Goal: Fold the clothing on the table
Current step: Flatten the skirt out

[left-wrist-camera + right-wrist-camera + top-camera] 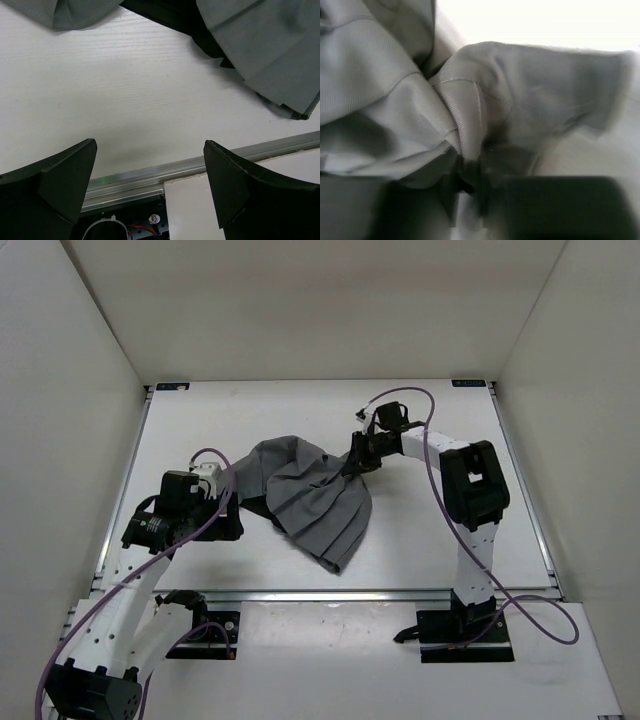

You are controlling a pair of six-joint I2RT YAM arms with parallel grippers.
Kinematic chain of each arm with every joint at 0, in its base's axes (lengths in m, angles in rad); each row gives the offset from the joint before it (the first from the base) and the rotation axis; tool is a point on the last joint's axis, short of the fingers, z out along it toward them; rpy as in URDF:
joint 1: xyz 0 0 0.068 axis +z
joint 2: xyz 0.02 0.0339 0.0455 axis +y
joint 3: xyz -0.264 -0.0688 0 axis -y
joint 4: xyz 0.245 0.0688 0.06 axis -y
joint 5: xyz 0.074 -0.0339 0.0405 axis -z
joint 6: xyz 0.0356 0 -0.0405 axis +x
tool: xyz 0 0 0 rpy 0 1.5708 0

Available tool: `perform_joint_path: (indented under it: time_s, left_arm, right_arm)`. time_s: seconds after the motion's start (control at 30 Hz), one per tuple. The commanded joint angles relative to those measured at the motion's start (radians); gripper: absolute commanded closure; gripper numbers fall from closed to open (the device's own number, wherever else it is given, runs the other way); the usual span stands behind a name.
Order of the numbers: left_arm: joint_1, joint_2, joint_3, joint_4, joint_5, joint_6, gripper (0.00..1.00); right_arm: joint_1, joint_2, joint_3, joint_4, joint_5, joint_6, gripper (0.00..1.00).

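Nearest us, our left gripper point(150, 150) hangs with jaws wide apart over bare table point(125, 90), holding nothing. The dark grey pleated skirt point(318, 508) lies just ahead of it and to its right, long axis running diagonally toward the far left. Farther out, our right gripper point(353, 467) is clamped on a bunched skirt edge, so the free near end seems the left arm's to take.

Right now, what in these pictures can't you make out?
- Right wrist view: the right gripper is blurred, its fingertips buried in the dark grey pleated fabric garment.
- Left wrist view: the top edge cuts off most of the garment beyond the open left gripper.
- Top view: the garment's own folds hide its underside and the flat white tabletop beneath.
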Motion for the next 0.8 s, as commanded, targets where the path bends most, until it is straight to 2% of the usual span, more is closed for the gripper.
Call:
perform_joint_path:
  time_s: [0.0, 0.07, 0.13, 0.17, 0.23, 0.3, 0.37, 0.43, 0.57, 0.7, 0.77]
  left_arm:
    - [0.005, -0.015, -0.002, 0.011, 0.0, -0.003, 0.01]
    - [0.007, -0.016, -0.002, 0.009, 0.004, -0.002, 0.01]
    - [0.001, -0.018, -0.001, 0.009, 0.006, -0.002, 0.02]
    - [0.005, -0.022, -0.004, 0.014, 0.003, 0.003, 0.01]
    - [0.001, -0.027, -0.002, 0.011, 0.003, -0.003, 0.01]
    - [0.001, -0.029, -0.002, 0.012, 0.001, -0.006, 0.01]
    - [0.001, -0.032, -0.01, 0.008, -0.003, -0.008, 0.01]
    - [0.001, -0.033, -0.004, 0.011, 0.001, -0.008, 0.01]
    - [-0.001, -0.041, -0.001, 0.009, -0.006, -0.008, 0.01]
    - [0.008, -0.044, -0.002, 0.009, -0.006, -0.006, 0.01]
    - [0.004, -0.042, -0.004, 0.011, -0.003, -0.009, 0.01]
  right_arm:
    - [0.002, -0.002, 0.146, -0.005, -0.106, -0.013, 1.0]
    - [-0.004, -0.013, 0.256, -0.082, -0.021, -0.049, 1.0]
    - [-0.006, -0.03, 0.493, -0.228, 0.14, -0.118, 1.0]
    - [0.005, -0.033, 0.558, -0.263, 0.237, -0.138, 1.0]
    - [0.054, -0.056, 0.783, -0.356, 0.386, -0.227, 1.0]
    - [0.118, -0.118, 0.862, -0.375, 0.541, -0.313, 1.0]
    - [0.225, -0.19, 0.796, -0.308, 0.637, -0.408, 1.0]
    - [0.281, -0.266, 0.685, -0.231, 0.658, -0.452, 1.0]
    - [0.299, -0.326, 0.495, -0.188, 0.505, -0.41, 1.0]
    - [0.388, -0.341, 0.308, -0.221, 0.401, -0.359, 1.0]
    - [0.469, -0.36, 0.097, -0.202, 0.316, -0.333, 0.96]
